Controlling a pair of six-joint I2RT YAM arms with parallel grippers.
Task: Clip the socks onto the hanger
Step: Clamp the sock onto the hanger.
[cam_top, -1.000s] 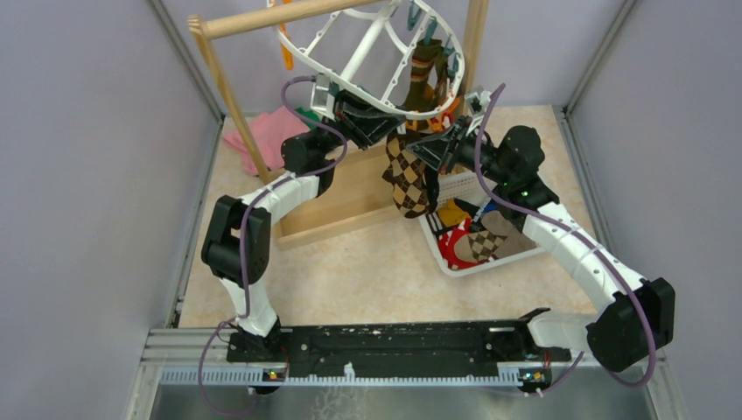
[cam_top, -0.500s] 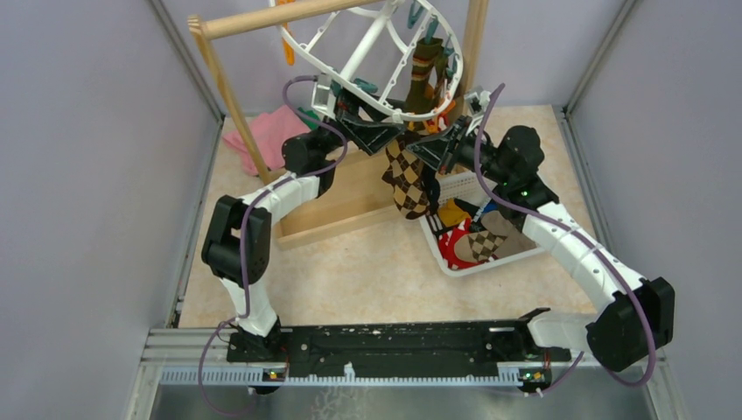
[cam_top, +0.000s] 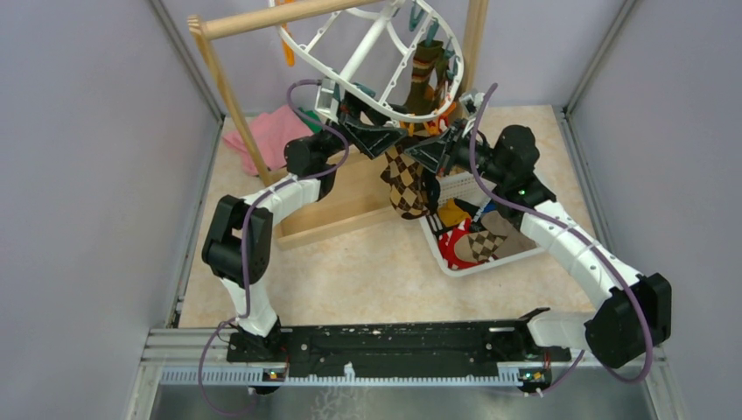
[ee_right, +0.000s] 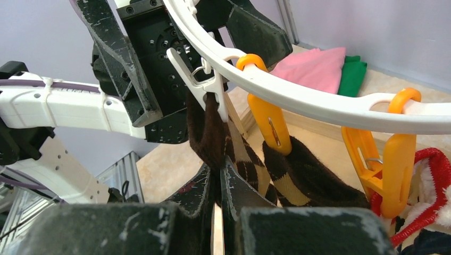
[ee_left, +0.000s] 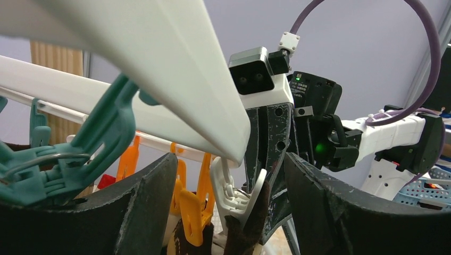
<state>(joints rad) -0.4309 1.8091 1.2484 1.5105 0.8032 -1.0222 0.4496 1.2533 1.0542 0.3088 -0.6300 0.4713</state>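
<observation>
Over the far edge of the tabletop the hanger (ee_right: 308, 101) hangs tilted from the wooden pole rack (cam_top: 262, 19). A brown argyle sock (cam_top: 407, 179) dangles from a white clip (ee_right: 205, 79) on its near rim, just beside an orange clip (ee_right: 271, 125). The left gripper (ee_left: 230, 159) is released, its jaws standing wide to either side of that white clip. The right gripper (ee_right: 219, 180) is clenched on the sock's cuff just under the clip. A brown-green striped sock (cam_top: 426, 74) hangs farther back on the frame. More socks lie in the white basket (cam_top: 457, 186) near the right edge.
</observation>
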